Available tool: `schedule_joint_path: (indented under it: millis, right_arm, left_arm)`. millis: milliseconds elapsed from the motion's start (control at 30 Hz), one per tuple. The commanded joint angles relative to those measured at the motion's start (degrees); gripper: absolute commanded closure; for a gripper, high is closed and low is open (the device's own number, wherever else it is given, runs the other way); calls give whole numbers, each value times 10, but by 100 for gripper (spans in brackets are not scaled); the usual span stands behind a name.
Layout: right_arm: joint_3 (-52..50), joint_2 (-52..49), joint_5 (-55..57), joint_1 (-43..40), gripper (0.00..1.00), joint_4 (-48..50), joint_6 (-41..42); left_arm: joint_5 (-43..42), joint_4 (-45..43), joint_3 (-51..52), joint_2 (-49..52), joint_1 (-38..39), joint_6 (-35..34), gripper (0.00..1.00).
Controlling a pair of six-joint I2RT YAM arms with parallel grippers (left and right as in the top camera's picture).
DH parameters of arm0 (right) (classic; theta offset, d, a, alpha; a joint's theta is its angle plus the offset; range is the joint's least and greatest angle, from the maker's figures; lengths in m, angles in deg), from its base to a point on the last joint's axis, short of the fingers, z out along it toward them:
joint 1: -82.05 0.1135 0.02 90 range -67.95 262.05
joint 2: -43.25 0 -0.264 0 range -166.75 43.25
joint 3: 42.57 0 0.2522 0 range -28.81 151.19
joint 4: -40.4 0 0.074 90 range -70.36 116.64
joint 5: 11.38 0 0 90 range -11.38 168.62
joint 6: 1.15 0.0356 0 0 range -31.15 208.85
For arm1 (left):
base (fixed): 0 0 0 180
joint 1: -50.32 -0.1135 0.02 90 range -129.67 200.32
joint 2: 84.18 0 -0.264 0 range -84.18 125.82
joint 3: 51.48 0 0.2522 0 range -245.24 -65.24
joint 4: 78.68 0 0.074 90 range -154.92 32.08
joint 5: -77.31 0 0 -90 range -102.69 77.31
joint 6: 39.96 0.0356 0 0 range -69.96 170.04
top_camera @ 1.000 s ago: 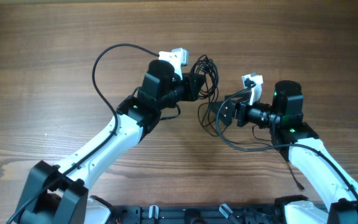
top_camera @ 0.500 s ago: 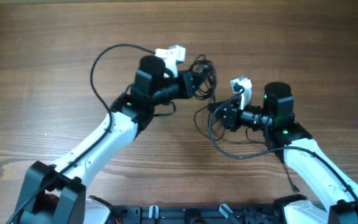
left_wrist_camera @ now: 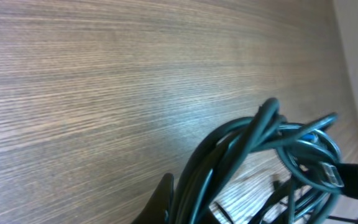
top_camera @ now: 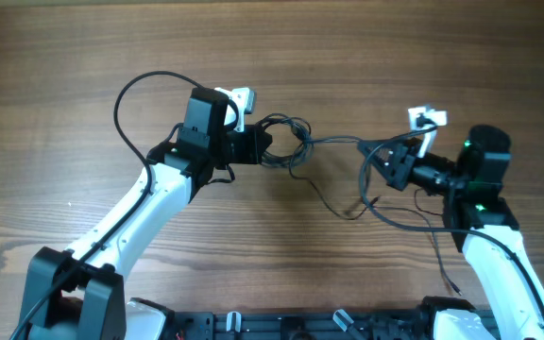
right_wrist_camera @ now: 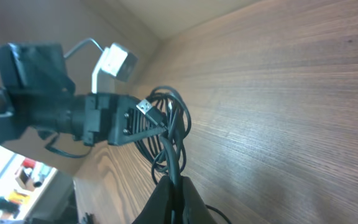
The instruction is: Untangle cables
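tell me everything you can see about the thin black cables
The cables are several very thin black cords, glossy like plastic-sheathed wire, looped into a small tangle. The left gripper is shut on the bunch, and the left wrist view shows a small metal plug among the loops. One strand runs nearly straight across to the right gripper, which is shut on it. Another loose strand sags toward the wooden table between the arms.

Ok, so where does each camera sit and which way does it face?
Overhead: above the brown wooden table, facing down; white-and-black left arm and right arm show.
Left wrist: looks along its closed jaws at the thin black cables bunched there.
Right wrist: looks past its closed jaws, pinching one cable, toward the left arm.
Shared: all three show the cables.
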Motion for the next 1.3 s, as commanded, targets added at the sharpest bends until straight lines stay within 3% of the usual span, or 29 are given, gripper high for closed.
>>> schedule_joint_path:
  millis: [0,200,267,333,367,433,467,500,800,1033,1267]
  right_arm:
    - [0,20,-15,-49,95,-4,16]
    - [0,20,48,-108,95,-16,17]
    - [0,20,101,-127,95,-21,32]
    - [-1,20,118,-125,95,-28,40]
    - [-1,20,118,-122,88,-32,40]
    - [-1,20,102,-104,33,-56,15]
    - [-1,20,89,-92,14,-68,0]
    - [0,20,81,-74,1,-80,-8]
    - [0,20,79,103,0,-57,-12]
    - [-1,20,76,122,0,22,73]
    - [-1,15,82,125,4,110,118]
  left_arm:
    - [130,14,-3,-9,-18,7,96]
    - [357,50,-3,-41,-61,-124,96]
    - [342,50,-3,-67,-91,-165,96]
    - [259,33,-3,-87,-110,-174,96]
    - [202,17,-3,-94,-114,-169,96]
    - [49,-27,-3,-99,-115,-119,96]
    - [-28,-45,-3,-98,-113,-93,96]
    - [-86,-57,-3,-96,-108,-71,96]
    - [-319,-54,-3,-96,-77,134,96]
    - [-342,-38,-3,-96,-77,134,96]
    - [-483,-30,-3,-96,-77,133,96]
